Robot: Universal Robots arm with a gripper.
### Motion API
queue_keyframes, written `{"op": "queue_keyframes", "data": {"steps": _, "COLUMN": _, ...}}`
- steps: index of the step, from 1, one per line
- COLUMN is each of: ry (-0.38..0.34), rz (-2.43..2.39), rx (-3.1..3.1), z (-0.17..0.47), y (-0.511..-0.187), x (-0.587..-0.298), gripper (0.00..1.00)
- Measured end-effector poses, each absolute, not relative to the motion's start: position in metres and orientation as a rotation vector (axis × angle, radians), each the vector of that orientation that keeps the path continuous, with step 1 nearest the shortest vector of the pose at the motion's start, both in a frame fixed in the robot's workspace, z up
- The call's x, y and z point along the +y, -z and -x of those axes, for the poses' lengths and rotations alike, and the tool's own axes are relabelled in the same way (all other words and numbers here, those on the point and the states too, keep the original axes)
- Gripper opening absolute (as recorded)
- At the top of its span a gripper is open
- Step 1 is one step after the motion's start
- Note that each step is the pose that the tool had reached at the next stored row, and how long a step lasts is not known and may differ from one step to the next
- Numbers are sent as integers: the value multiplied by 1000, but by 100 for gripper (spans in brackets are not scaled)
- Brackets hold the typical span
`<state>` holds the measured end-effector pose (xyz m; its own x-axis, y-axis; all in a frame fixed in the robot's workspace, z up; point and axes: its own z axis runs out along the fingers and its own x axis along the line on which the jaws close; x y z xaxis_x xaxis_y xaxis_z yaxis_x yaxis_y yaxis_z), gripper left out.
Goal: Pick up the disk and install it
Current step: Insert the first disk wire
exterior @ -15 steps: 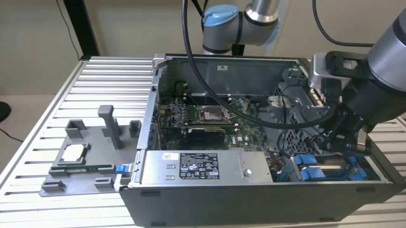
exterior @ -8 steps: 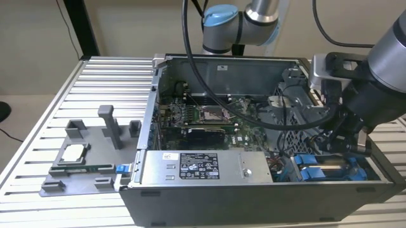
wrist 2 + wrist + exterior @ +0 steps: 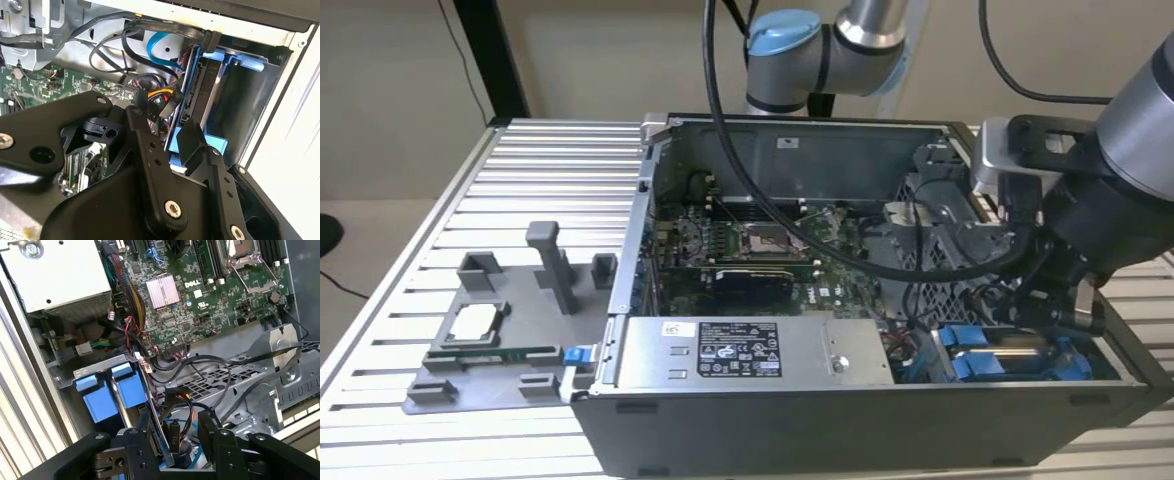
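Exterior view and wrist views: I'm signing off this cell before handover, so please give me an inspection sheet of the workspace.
Surface: slatted metal table carrying an open computer case.
Job's things: the disk, blue-railed, lies in the drive bay at the case's corner.
Clutter: grey fixture tray beside the case, with a small silver chip on it.
Grippers: the gripper is inside the case, at the disk.
Cables: black cables hang into the case; coloured wires bunch beside the bay.
Surroundings: plain wall and a dark post behind the table.

Blue-railed silver disk (image 3: 1017,352), green motherboard (image 3: 220,305), black end effector (image 3: 163,119).
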<state>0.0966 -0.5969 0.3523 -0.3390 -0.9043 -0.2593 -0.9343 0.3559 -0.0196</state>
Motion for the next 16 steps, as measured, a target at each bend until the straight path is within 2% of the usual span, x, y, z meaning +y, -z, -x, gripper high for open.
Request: {"op": "queue_keyframes", "data": {"steps": 16, "ry": -194, "rz": 1653, "rx": 2393, "z": -97, "y": -352, "x": -599, "gripper": 100}}
